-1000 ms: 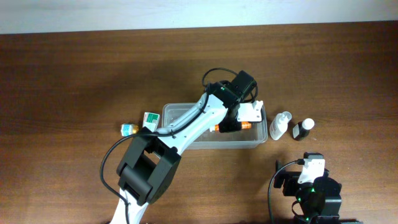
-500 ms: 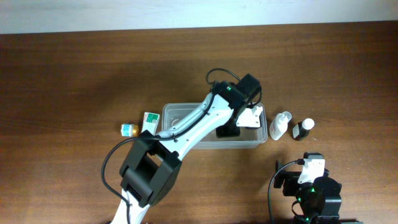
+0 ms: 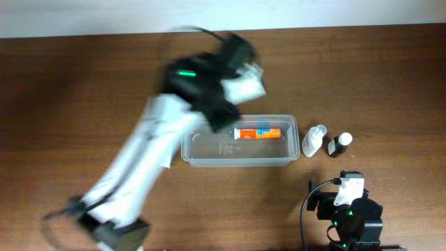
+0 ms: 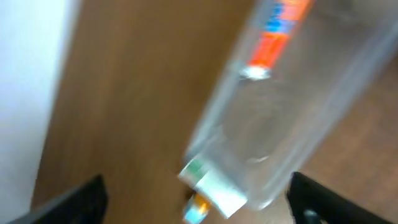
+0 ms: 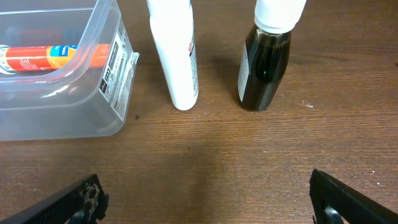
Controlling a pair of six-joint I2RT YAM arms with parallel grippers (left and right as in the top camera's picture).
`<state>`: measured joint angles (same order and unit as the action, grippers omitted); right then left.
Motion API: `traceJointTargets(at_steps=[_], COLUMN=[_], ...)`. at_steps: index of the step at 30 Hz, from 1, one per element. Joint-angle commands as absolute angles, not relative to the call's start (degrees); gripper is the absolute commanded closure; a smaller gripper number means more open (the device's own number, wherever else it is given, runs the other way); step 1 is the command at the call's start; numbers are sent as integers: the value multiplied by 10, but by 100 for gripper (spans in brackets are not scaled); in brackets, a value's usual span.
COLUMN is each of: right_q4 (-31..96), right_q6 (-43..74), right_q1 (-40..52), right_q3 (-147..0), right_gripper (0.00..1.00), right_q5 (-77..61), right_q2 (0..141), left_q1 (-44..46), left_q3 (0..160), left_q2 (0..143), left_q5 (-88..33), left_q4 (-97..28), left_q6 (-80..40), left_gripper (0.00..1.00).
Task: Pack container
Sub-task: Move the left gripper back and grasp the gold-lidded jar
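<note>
Your left fingers (image 4: 82,199) are spread wide with nothing between them, their dark tips showing only at the bottom corners of the wrist view, which is heavily blurred. Just past those tips lies a small green-and-white box (image 4: 211,184) with something orange and teal beside it, too smeared to name. Beyond that, the clear container (image 4: 311,118) runs away from the fingers on the brown desk (image 4: 130,93), with an orange tube (image 4: 273,43) lying inside it. From overhead the left arm (image 3: 150,153) is a blur, its end over the desk off the container's far rim. Your right fingers (image 5: 84,200) are likewise spread and hold nothing, low over the bare desk. Ahead of them stand a white bottle (image 5: 177,56) and a dark bottle (image 5: 264,71) with a white cap, side by side and apart. The white bottle is just beside the container's labelled end wall, not touching it. The orange tube lies flat inside, along the far wall.
</note>
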<state>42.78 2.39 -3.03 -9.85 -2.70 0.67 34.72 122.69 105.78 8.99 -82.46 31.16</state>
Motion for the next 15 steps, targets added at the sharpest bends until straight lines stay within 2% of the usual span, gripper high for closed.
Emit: traceJointTargets(at_steps=[1,5,9,14,15], right_q4=[428,428,428,428,428], right_q6=[23,23,23,23,23], right_q1=[-34,-34,-34,-34,-34], right_q3=[-93,-93,-93,-93,-93], right_gripper=[2,2,2,2,2], right_q5=[-28,-28,-28,-28,-28], right_q2=[2,2,2,2,2], left_q1=[218,76,-11,-34,-34], left_q3=[1238,1224,1150,1053,1038], left_q2=[1000,1013,1054,1101,1110], left_q5=[72,6,-4,-31,-31], left_q4=[-828,-864,-888,-827,-818], left_q6=[233,119,91,91,91], left_gripper=[4,7,11,11,16])
